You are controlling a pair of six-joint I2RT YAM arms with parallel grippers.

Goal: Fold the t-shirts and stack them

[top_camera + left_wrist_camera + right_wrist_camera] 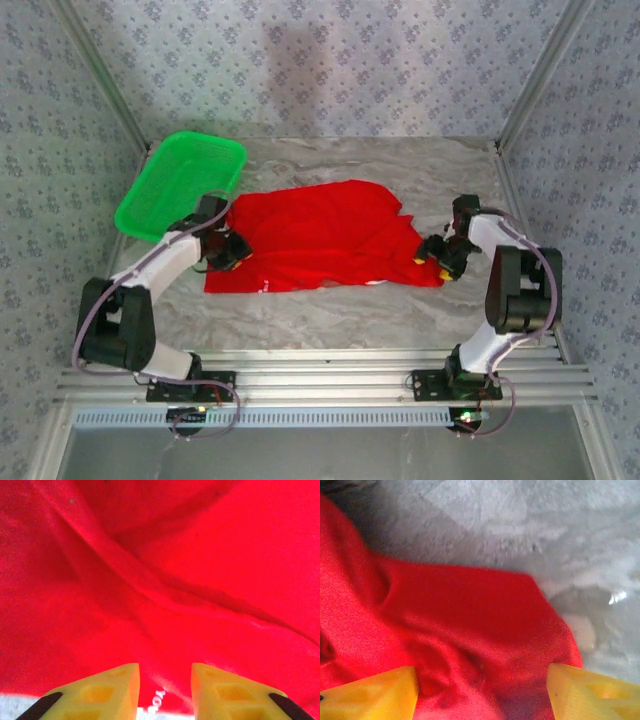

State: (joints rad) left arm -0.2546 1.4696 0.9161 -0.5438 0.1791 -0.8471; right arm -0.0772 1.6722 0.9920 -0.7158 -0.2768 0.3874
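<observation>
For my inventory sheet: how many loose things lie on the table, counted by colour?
Red: 1, the t-shirt
Green: 1, the basket
Total: 2

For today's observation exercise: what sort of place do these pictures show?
Probably a robot test booth, not a home: patterned backdrop walls, aluminium rails holding the left arm and right arm, and a marble-look table.
</observation>
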